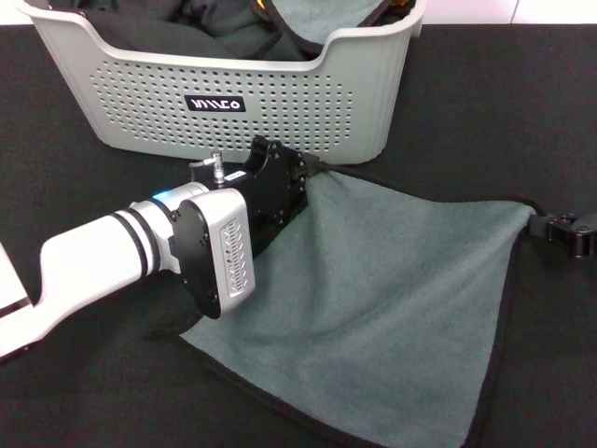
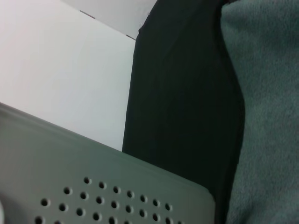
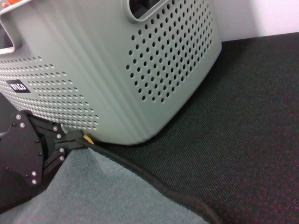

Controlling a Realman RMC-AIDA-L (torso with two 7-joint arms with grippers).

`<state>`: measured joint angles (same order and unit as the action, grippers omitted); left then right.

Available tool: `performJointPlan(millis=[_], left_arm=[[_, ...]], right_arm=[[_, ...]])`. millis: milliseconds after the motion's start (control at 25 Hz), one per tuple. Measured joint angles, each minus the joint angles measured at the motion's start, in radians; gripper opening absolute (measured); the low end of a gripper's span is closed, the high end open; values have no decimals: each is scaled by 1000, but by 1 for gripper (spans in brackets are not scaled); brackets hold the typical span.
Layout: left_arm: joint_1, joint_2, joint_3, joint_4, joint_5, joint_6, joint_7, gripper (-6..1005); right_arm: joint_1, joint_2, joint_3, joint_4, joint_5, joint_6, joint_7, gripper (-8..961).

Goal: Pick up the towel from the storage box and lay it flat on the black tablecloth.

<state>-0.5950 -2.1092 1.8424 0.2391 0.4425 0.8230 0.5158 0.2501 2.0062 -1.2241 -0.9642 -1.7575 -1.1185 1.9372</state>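
Towel spread by the storage box, both corners pinched: risk is at release.
Towel (image 1: 392, 280) lies grey side up on black tablecloth (image 1: 522, 112), just in front of storage box (image 1: 280, 103). Left gripper (image 1: 303, 168) is clamped on the corner touching the box base; right gripper (image 1: 560, 229) off to the box's right, prob. pinching the far corner. If fleece snags on release, a corner drags or bunches vs the box.

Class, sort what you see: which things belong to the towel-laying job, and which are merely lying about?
Job: towel, storage box, black tablecloth, left gripper and right gripper, each at a towel corner.
Lying about: another grey cloth and black fabric in the box.
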Motion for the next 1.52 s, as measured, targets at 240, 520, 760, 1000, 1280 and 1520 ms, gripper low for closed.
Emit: performJointPlan(millis=[240,520,760,1000,1280,1520], left_arm=[[13,0,26,9,-4,-10,1,46],[82,0,25,83,-4,11,1,270],[144,0,20,127,-23,79,22,503],[177,2,18,129,-65,125,30,760],[220,8,14,125,-175,229,33,872],[238,11,21,126,-269,268,-280,889]], right_arm=[[11,-1,4,19,-1,4,-9,104],[2,-1,8,0,5,5,-40,212],[-17,-4,40,-38,8,-48,-41,410],[-25,-5,109,-46,8,-132,-53,598],[-36,-5,182,-46,74,-206,-102,766],[-32,-4,197,30,295,-404,-360,805]])
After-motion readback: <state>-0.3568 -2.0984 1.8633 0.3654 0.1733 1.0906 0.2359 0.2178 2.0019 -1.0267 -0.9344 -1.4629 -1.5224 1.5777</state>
